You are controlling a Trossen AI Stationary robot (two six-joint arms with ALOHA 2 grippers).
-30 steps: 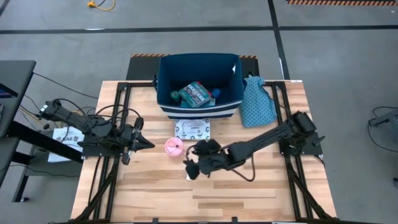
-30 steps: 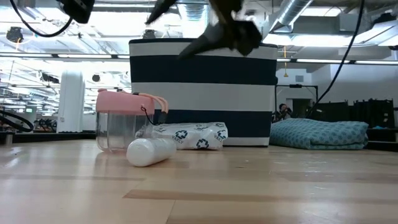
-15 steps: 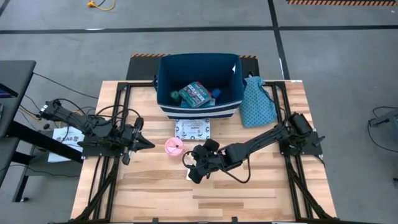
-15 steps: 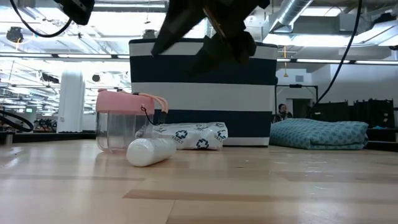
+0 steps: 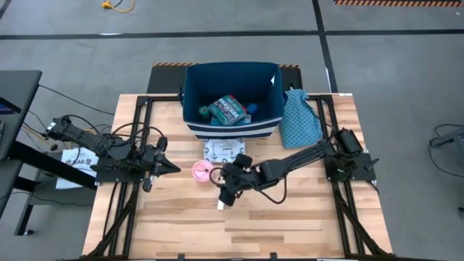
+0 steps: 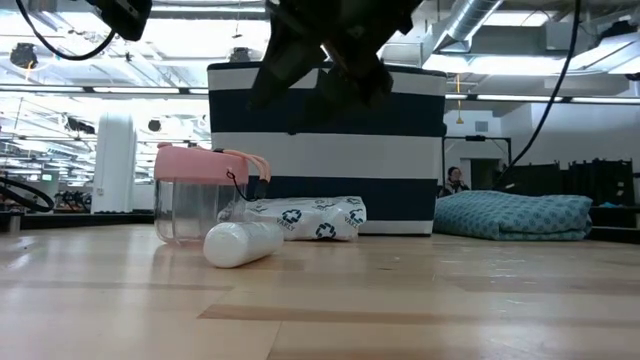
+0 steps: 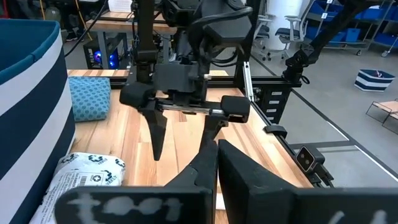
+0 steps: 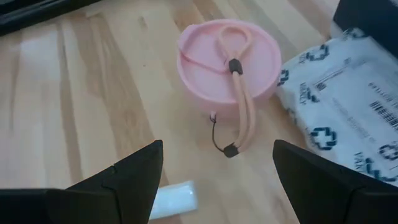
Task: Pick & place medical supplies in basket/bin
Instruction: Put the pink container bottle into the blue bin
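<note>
The right gripper (image 5: 226, 190) has lowered a little over mid-tabletop and now hovers, jaws spread, over the pink cup (image 5: 202, 171) and white stick (image 5: 221, 204), just in front of the bin (image 5: 230, 123) holding earlier supplies. A pick looks imminent. The left gripper (image 5: 162, 164) waits near the left edge, jaws pressed together.

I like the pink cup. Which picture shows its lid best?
The right wrist view: the pink cup is seen from above, lid and loop strap clear. The low view shows its side, clear below a pink lid. The high view shows a small pink dot. The left wrist view misses it.
</note>
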